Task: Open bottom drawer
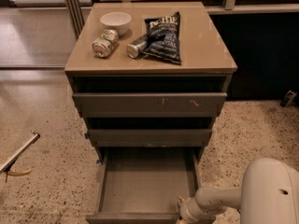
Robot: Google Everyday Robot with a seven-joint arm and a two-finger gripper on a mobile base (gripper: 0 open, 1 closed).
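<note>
The bottom drawer (147, 181) of the grey cabinet is pulled far out and shows a shallow, empty grey box interior. Its front panel lies along the lower frame edge (131, 217). My gripper (180, 213) is at the right end of that front panel, at the bottom of the view, mostly hidden by the wrist and the frame edge. The white arm (219, 199) reaches in from the lower right. The top drawer front (149, 104), with pale scratches, and the middle front (149, 136) stand closed above.
On the tan cabinet top (205, 50) are a white bowl (116, 21), two cans lying on their sides (105, 43) (137, 45) and a dark chip bag (163, 36). Speckled floor surrounds the cabinet. A thin rod (18, 153) lies on the floor at the left.
</note>
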